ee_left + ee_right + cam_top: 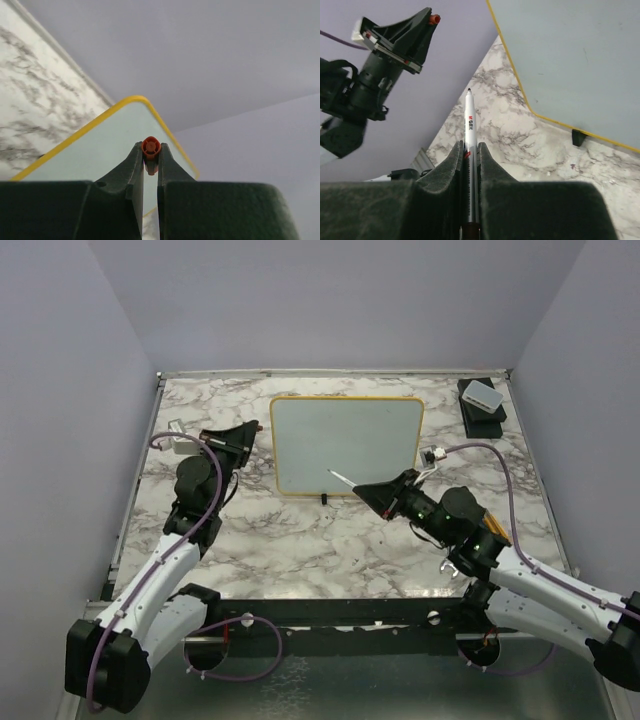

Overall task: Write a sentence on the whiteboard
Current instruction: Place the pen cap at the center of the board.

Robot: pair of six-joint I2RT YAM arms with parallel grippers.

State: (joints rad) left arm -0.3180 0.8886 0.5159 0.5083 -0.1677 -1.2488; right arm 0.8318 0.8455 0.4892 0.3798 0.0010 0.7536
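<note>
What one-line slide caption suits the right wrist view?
Right gripper clamps an uncapped marker, its tip over the marble table beside the whiteboard.

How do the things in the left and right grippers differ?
The left gripper pinches a short orange cap at its fingertips; the right gripper clamps a long white marker that juts past its fingers. The cap shows a round end, the marker a fine dark tip. Both are held.

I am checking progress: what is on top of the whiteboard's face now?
No writing shows on the whiteboard. The marker, held by the right gripper, has its tip in the air, clear of the board. The gripper hides part of the lower rim.
</note>
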